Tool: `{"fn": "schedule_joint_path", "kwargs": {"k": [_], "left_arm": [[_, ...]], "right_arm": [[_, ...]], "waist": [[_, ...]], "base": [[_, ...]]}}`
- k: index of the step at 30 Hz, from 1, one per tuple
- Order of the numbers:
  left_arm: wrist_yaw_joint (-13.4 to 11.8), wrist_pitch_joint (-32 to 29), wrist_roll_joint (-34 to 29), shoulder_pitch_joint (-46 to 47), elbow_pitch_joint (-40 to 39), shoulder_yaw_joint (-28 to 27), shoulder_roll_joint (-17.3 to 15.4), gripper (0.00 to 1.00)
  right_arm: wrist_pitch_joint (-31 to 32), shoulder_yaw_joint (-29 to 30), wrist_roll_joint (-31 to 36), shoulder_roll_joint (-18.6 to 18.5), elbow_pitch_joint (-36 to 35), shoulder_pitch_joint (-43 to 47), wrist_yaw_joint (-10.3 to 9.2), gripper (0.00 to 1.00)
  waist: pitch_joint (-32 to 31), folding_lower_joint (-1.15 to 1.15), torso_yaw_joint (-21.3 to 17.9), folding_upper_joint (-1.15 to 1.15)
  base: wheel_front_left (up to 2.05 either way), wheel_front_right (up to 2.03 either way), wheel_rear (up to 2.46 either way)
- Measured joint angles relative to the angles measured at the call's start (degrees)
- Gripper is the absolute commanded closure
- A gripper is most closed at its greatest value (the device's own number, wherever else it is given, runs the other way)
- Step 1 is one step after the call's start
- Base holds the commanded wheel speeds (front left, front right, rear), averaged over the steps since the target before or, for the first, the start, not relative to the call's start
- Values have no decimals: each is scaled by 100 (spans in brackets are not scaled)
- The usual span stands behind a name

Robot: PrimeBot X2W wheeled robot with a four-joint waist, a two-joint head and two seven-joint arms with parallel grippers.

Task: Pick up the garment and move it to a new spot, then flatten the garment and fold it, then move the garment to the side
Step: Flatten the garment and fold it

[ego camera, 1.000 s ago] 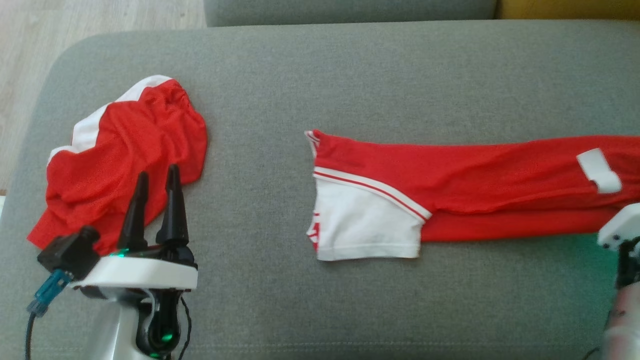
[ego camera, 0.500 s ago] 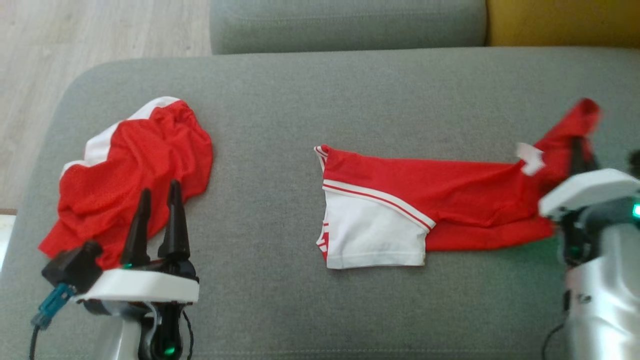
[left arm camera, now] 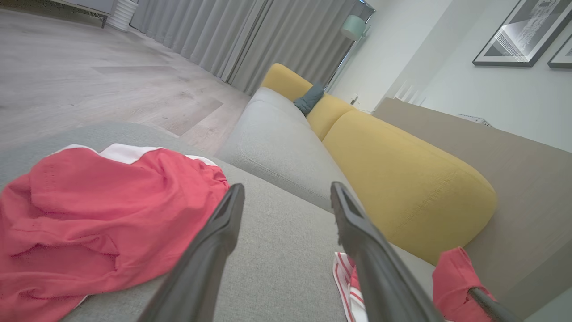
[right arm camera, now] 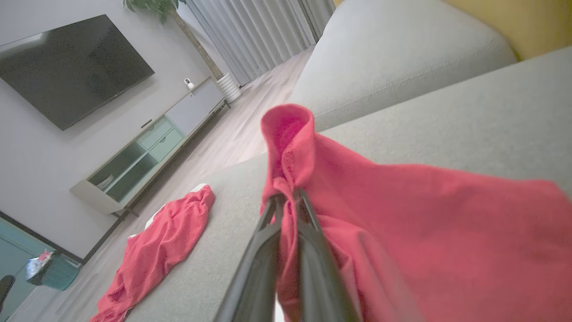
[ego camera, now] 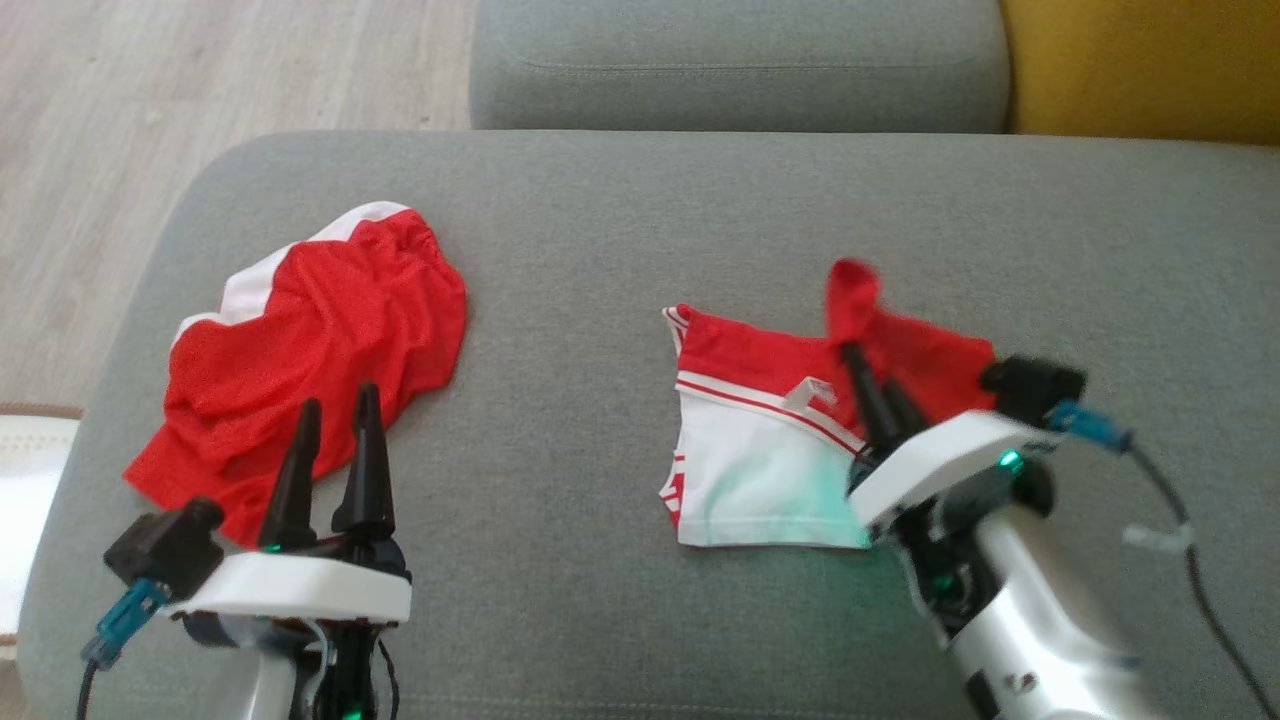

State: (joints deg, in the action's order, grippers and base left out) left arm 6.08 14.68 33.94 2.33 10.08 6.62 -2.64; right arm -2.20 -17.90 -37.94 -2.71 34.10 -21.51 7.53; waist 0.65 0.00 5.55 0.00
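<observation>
Now, right gripper point(right arm camera: 286, 199) pinches the garment point(ego camera: 760, 470), red end up.
Over the couch point(ego camera: 600, 250), left gripper point(ego camera: 339, 396) hangs spread, empty.

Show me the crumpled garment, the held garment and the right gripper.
crumpled garment point(ego camera: 320, 370), head view, red middle.
held garment point(ego camera: 760, 480), head view, white part.
right gripper point(right arm camera: 289, 197), right wrist view, between fingertips.

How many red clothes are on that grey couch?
2: a crumpled garment at the left, a folded garment at the right, pinched by the right gripper. None looks hidden.
</observation>
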Motion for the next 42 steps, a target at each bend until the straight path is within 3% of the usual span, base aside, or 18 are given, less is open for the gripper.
{"fn": "schedule_joint_path", "kwargs": {"k": [7,16,17,18,29,33,38,42], "left_arm": [[-1,0,1,3,51,68,0,0],[-1,0,53,25,120,180,1,0],[-1,0,54,31,125,187,1,0],[-1,0,54,32,131,186,1,0],[-2,0,54,31,280,151,0,0],[-2,0,55,26,281,99,1,0],[-10,0,110,20,210,2,0,0],[-54,0,163,20,74,-24,1,0]], "right_arm": [[-860,-1107,-1302,-13,958,-246,0,100],[-1176,-2199,-2350,-60,1744,-1099,0,100],[-1200,-2328,-2450,-63,1782,-1140,0,84],[-1200,-2469,-2531,-65,1823,-1171,0,0],[-1201,-3842,-3363,-81,1235,-1201,0,0],[-1201,-3987,-3438,-80,1129,-1333,0,0],[-1201,-3400,-2537,-80,1524,-2044,0,0],[-1201,-2517,-1245,-85,1963,-2289,0,0]], "waist": [[64,0,187,0],[318,0,360,0],[342,0,380,0],[359,0,397,0],[246,0,290,0],[168,0,141,0],[115,0,-104,0],[98,0,-307,0]], "base": [[0,0,0],[0,0,0],[0,0,0],[0,0,0],[0,0,0],[0,0,0],[0,0,0],[0,0,0]]}}
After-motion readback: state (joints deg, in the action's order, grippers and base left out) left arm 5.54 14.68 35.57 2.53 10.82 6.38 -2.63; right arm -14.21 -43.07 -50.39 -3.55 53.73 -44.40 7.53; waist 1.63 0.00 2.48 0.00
